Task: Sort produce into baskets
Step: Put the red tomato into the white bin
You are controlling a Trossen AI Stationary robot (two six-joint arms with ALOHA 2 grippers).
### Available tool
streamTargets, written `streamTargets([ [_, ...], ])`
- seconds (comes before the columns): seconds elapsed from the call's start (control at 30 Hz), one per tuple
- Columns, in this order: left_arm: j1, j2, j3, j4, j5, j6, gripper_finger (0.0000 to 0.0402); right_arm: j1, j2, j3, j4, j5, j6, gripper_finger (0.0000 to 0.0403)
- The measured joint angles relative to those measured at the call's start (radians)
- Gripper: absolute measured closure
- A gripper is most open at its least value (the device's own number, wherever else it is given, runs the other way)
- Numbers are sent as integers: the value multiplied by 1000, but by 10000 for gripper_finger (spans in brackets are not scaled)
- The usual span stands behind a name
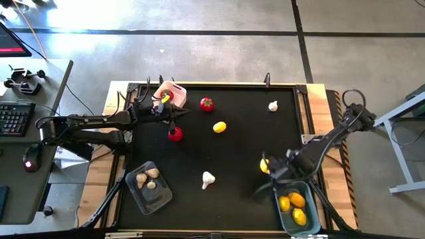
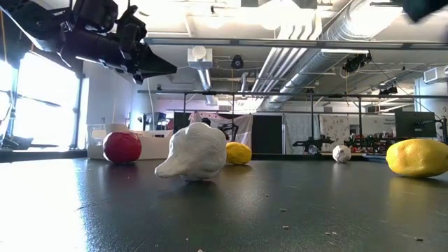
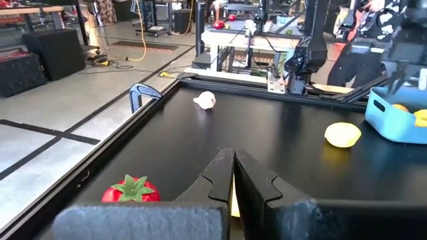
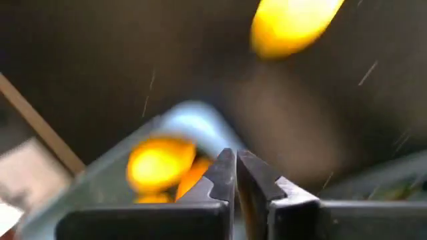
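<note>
My left gripper is shut and empty. It hangs over the table's far left, beside the white basket, which holds a tomato. A loose tomato lies on the table just nearer than the gripper. My right gripper is shut and empty at the far left corner of the blue basket, which holds lemons. A lemon lies on the table close to it. The clear basket holds garlic bulbs.
Loose on the black table top are a tomato, a lemon, a far garlic bulb and a near garlic bulb. A raised rim runs round the table. The middle of the table holds a lemon and the near garlic bulb.
</note>
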Motion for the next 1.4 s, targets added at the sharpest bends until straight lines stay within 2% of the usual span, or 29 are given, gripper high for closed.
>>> streamTargets([
  [0.2, 0, 0, 0, 2, -56, 0, 401, -191, -50, 0, 23, 265, -227, 390],
  [0.27, 0, 0, 0, 2, -65, 0, 401, -260, -51, 0, 97, 331, -351, 399],
  [0.33, 0, 0, 0, 2, -66, 0, 401, -328, -51, -1, 191, 352, -488, 400],
  [0.43, 0, 0, 0, -3, -66, 0, 401, -453, -52, -61, 416, 302, -688, 401],
  [0.53, 0, 0, 0, -4, -66, 0, 401, -583, -46, -162, 665, 180, -827, 402],
  [0.7, 0, 0, 0, -6, -66, -9, 401, -752, -33, -331, 1122, 13, -986, 402],
  [0.83, 0, 6, 0, -5, -62, -16, 401, -830, -21, -422, 1374, -8, -1038, 402],
  [1.0, 0, 57, 32, -35, -45, -67, 401, -888, 20, -437, 1444, 20, -1080, 402],
  [1.23, 4, 198, 138, -129, -39, -43, 401, -910, 71, -437, 1483, 45, -1181, 402],
  [1.4, 25, 305, 198, -124, -44, -13, 400, -910, 85, -437, 1479, 44, -1189, 402],
])
